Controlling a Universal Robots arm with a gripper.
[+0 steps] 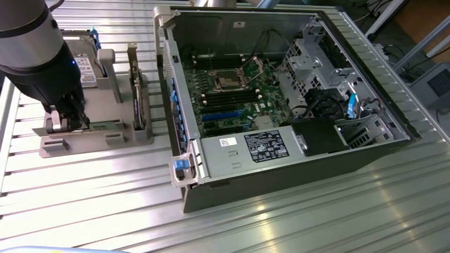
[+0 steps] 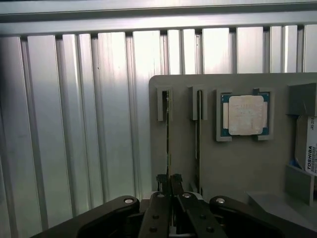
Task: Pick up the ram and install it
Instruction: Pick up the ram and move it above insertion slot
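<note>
Gripper [image 2: 169,179] was down over the grey holder [image 2: 237,168], jaws drawn together on the upper edge of the ram [image 2: 168,129], pinching its two flat faces. The stick stood on edge, lifted out of its slot and held above it, the slot nearest the holder's outer edge, next to bare worktop [image 1: 105,200].

Handling, as judged:
- Light, stiff and thin, with little give, so likely to crack or chip if twisted.
- Faces carry small chips and the lower edge the contacts, so the hold belongs on the flat faces near the top edge.
- The present grip sat about mid-length on the stick rather than toward one end, so it was less likely to tilt or bind in a slot.

Just beyond, one slot inward, stood the second ram stick [image 2: 198,129], parallel and apart from the first. Past it the processor [image 2: 245,115] lay flat in its square nest. At the holder's far side the hard drive [image 2: 309,148] stood propped.

Farther off, in the exterior view, the holder sat on the worktop beside the open computer case [image 1: 281,153], which lay to the exterior view's right with its board exposed.

Count: ram sticks two, processor one, hard drive one, holder one, case one.
</note>
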